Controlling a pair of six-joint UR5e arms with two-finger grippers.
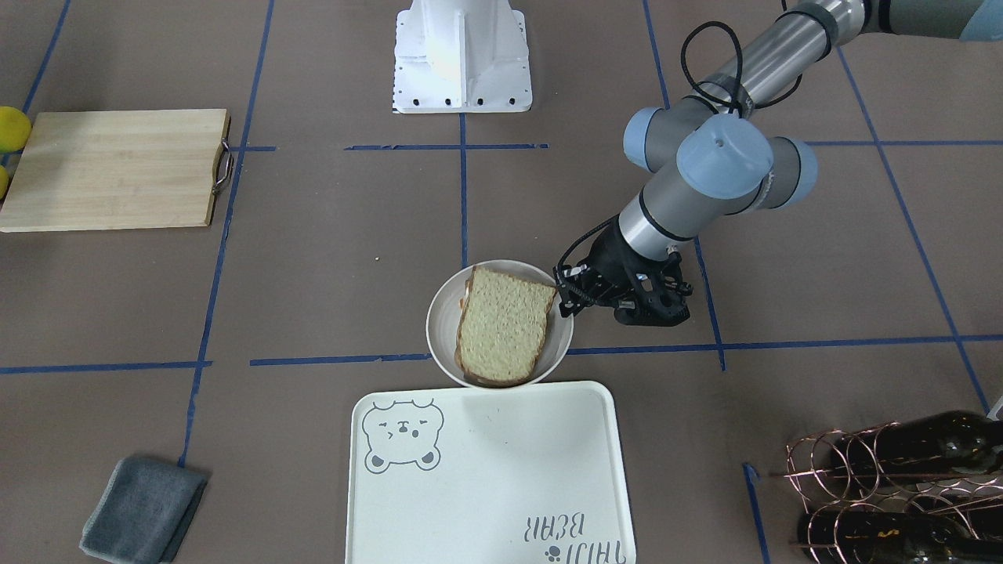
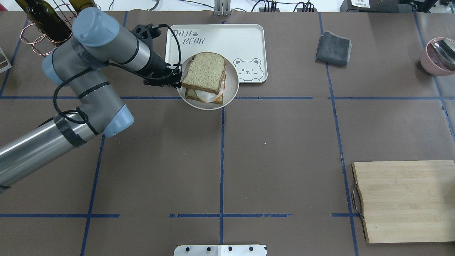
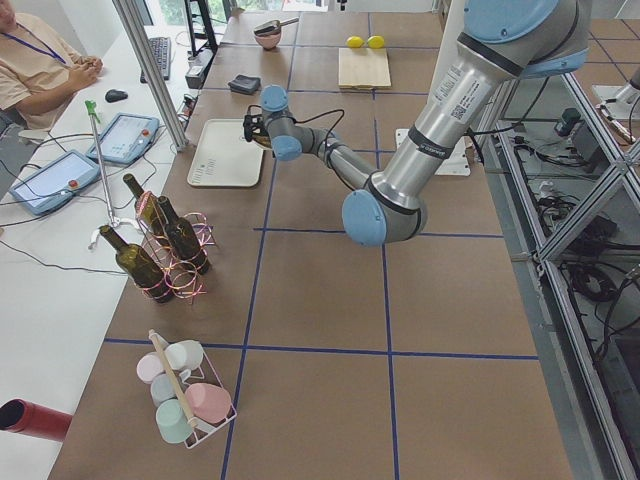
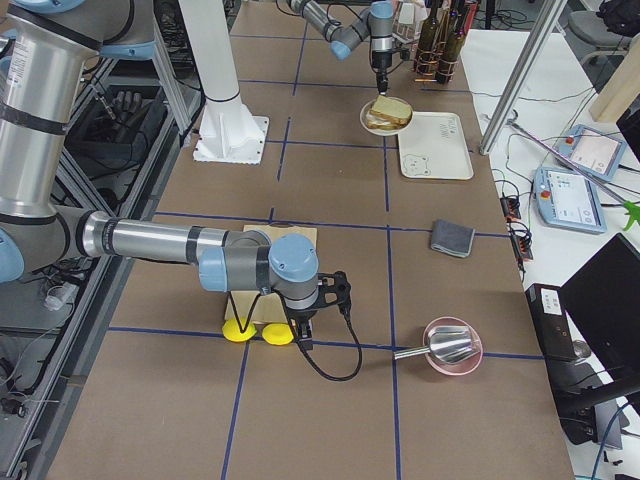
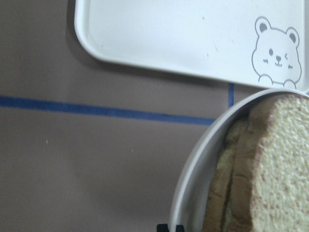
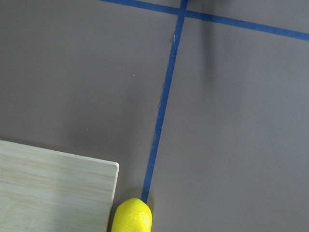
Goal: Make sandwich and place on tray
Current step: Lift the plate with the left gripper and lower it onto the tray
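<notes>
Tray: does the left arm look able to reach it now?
Probably yes: the left fingers hold the plate's rim, and the plate overlaps the tray's near edge, with nothing between.

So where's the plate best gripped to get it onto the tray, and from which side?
By the raised rim on the left arm's side, pinched over the edge, where the left gripper sits. The sandwich covers most of the plate, so only the rim is free there, and the tray lies beyond an adjacent side.

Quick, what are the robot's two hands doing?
Left gripper: closed on the rim of the plate holding the sandwich.
Right gripper: open, holding nothing.
</notes>
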